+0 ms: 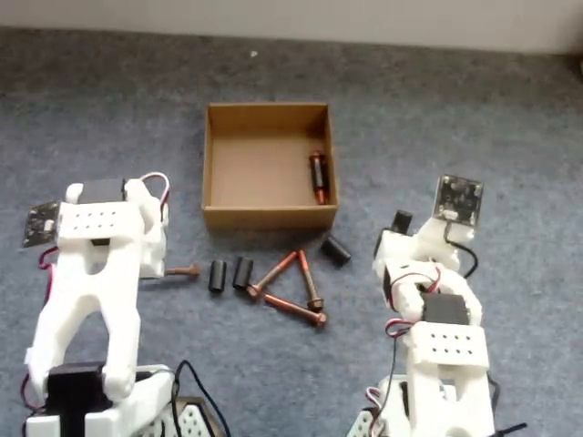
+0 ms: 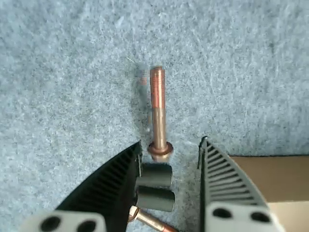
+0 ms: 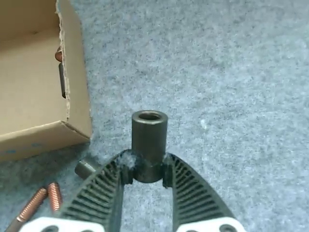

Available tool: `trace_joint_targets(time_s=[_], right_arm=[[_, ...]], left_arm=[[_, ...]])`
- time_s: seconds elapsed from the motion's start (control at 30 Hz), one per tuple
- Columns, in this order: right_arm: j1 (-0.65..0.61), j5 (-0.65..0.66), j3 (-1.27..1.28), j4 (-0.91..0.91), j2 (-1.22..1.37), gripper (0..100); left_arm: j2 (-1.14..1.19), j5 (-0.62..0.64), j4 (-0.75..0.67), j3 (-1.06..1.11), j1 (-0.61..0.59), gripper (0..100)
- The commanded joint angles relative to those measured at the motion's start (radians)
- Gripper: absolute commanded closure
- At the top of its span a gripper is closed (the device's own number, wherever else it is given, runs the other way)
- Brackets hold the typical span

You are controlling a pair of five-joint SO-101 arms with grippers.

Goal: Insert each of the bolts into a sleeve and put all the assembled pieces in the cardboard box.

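Left hand (image 2: 171,145) spread wide, its tips flanking the head of a copper bolt (image 2: 158,111) lying flat on the grey tabletop (image 2: 58,72). Two dark sleeves (image 2: 154,175) lie just beside that head. Right hand (image 3: 146,164) is clamped on one sleeve (image 3: 149,133), open bore pointing outward. Cardboard box (image 1: 269,217) holds one assembled piece (image 1: 318,177).

bolt (image 2: 158,113): coppery metal, shiny | sleeve (image 3: 149,140): dark metal, dull | cardboard box (image 1: 260,168): brown, matt | counter (image 1: 455,109): grey fuzzy cloth | right hand (image 3: 146,166): ribbed black plastic
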Motion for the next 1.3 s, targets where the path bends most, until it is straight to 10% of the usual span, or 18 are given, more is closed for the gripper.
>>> trace_joint_targets(time_s=[0.0,0.2,0.93,1.27], right_arm=[[0.007,-0.003,-0.010,-0.025,-0.031,99.3],[0.007,-0.003,-0.010,-0.025,-0.031,99.3],[0.007,0.037,-0.010,-0.025,-0.031,99.3],[0.007,0.038,-0.010,-0.027,-0.031,99.3]], left_arm=[[-0.036,0.012,-0.002,-0.018,-0.010,78],[-0.038,-0.028,0.002,-0.031,-0.005,78],[-0.028,-1.969,0.003,-0.039,-0.007,78],[-0.027,-2.380,-0.118,0.030,0.024,78]])
